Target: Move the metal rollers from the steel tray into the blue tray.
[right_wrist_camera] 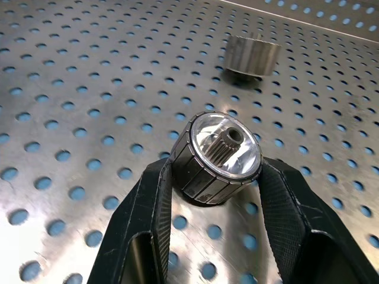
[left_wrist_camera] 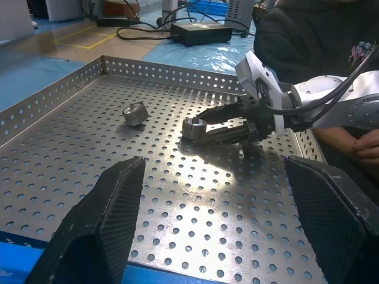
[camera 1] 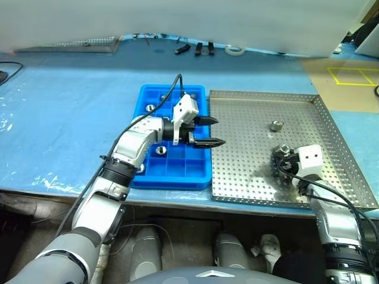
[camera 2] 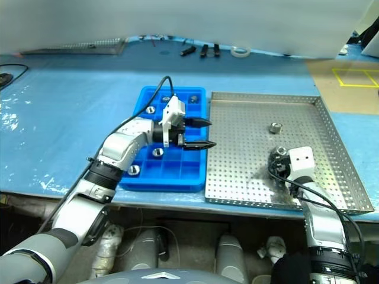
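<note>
I am looking down at the steel tray [camera 1: 249,177], which is sitting right of centre in the head view with the blue tray [camera 1: 177,174] lying flush against its left rim. My right gripper [right_wrist_camera: 216,177] is sitting low in the lower right part of the steel tray, and in its wrist view both black fingers [right_wrist_camera: 148,213] are pressing against the ribbed sides of one metal roller [right_wrist_camera: 216,155], so the jaws are closed onto it; the roller's hollow, toothed centre is facing up and it is looking as if it is resting on the perforated floor, though I cannot tell for sure. A second roller [right_wrist_camera: 253,54] is lying loose further up that view, well apart from the held one; in the head view it is sitting in the upper right quarter of the steel tray [camera 1: 276,125]. My left gripper [camera 1: 208,131] is hovering over the right edge of the blue tray, pointing towards the steel tray, its two fingers [left_wrist_camera: 100,219] standing wide apart and holding nothing. Several rollers are sitting in the blue tray's compartments, one near the left arm's elbow side [camera 1: 160,150] and others near the tray's top edge [camera 1: 150,108].
</note>
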Tool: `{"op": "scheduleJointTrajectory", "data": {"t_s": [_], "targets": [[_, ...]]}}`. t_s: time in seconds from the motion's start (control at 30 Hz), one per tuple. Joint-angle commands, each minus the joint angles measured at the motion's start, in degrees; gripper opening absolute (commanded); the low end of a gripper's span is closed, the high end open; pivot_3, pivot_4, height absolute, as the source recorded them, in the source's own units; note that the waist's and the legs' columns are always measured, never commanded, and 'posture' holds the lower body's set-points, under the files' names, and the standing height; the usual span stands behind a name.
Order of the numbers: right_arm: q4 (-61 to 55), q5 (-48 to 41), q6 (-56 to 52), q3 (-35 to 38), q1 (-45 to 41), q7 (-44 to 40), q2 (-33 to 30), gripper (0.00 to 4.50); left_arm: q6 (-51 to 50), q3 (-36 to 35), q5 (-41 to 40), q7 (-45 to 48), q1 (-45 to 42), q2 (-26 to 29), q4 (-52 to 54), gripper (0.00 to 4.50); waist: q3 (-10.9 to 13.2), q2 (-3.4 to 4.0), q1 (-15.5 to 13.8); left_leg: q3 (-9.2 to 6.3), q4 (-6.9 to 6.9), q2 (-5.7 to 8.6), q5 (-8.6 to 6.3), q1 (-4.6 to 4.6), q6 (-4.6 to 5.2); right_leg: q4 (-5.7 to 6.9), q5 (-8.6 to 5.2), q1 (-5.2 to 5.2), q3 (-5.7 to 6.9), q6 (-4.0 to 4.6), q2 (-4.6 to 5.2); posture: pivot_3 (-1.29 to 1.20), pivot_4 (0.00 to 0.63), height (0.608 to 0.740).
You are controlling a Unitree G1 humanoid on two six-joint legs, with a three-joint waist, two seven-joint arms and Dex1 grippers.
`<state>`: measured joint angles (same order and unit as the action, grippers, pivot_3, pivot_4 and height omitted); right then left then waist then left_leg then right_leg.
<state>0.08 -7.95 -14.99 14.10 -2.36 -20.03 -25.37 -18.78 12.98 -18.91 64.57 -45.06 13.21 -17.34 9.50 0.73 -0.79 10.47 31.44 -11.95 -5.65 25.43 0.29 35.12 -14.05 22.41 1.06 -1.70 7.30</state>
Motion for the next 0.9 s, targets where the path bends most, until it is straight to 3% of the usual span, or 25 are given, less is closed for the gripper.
{"op": "scheduleJointTrajectory", "data": {"t_s": [0.03,0.33,0.57,0.9], "targets": [[-0.21,0.11,0.42,-1.17,-2.55,0.15,0.27,1.76,0.04,-0.99,-0.16,-0.22,-0.68,0.19,1.56,3.98,0.00,0.00,0.00,0.02,-0.03,0.00,0.00,0.00,0.00,-0.01,0.00,0.01,0.00,0.00,0.00,-0.30,0.150,0.740],[-2.07,-0.85,0.75,-3.60,-5.74,-1.42,0.59,1.77,-0.58,-1.69,-0.26,-1.20,-0.14,1.25,2.55,3.98,0.00,0.01,-0.07,0.05,-0.12,0.02,-0.03,0.09,0.07,-0.24,0.01,0.02,0.02,0.01,0.00,-0.27,0.150,0.740],[-11.82,-6.31,-5.22,-10.22,-12.72,-10.94,0.10,1.77,-2.19,-2.81,-0.65,-1.52,3.45,6.33,7.51,3.98,0.00,0.02,-0.12,0.07,-0.16,-0.13,-0.01,0.02,0.03,-0.20,0.06,0.07,0.05,0.08,-0.08,-0.16,0.150,0.740],[-2.57,-7.07,-3.79,-20.61,-24.00,-24.01,2.43,1.77,-10.01,-9.39,-2.29,-11.21,15.68,12.82,24.57,3.98,0.01,0.01,-4.04,0.02,-0.22,-0.19,0.01,0.14,-0.03,-0.23,0.06,0.06,0.31,0.10,-0.06,0.14,0.150,0.740]]}}
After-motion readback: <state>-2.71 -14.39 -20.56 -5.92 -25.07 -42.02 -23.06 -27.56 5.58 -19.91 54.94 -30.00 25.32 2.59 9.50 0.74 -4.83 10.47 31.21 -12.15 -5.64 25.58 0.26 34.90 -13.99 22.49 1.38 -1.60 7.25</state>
